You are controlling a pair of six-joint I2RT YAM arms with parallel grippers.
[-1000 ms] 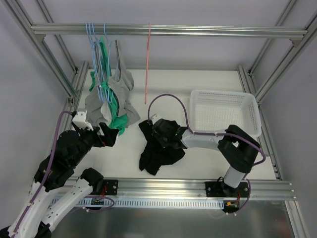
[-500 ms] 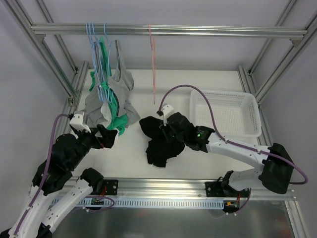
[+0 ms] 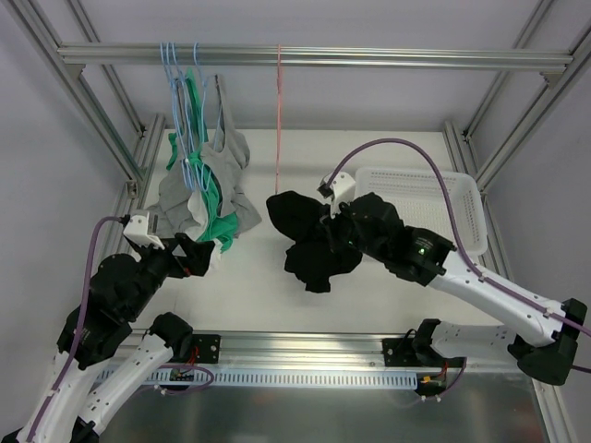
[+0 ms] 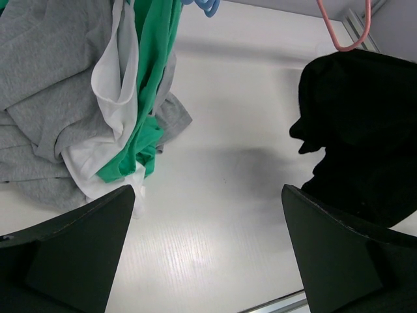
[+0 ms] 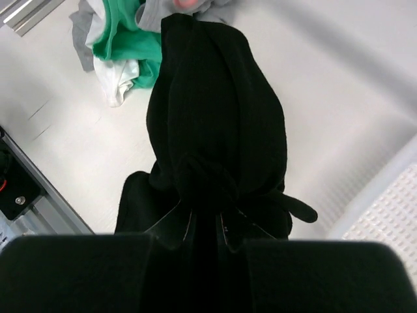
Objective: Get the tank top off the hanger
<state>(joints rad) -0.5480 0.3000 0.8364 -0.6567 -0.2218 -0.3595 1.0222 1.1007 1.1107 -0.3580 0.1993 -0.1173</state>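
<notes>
My right gripper [image 3: 334,233] is shut on a black tank top [image 3: 312,238] and holds it up in the air over the table, between the rail and the basket. In the right wrist view the black cloth [image 5: 215,124] is bunched between the jaws and hangs beyond them. A bare pink hanger [image 3: 278,120] hangs from the top rail just left of and behind the black top; its lower end shows in the left wrist view [image 4: 344,29]. My left gripper [image 3: 201,256] is open and empty, low on the left, below the hanging clothes.
Grey, white and green tops [image 3: 208,189] hang on blue hangers [image 3: 181,74] from the rail at the left; they fill the upper left of the left wrist view [image 4: 85,91]. A white basket [image 3: 457,208] stands at the right. Metal frame posts run along both sides.
My right arm has lifted the black tank top off the table and carried it up and to the right. The pink hanger swings freely. My left gripper has barely moved.
</notes>
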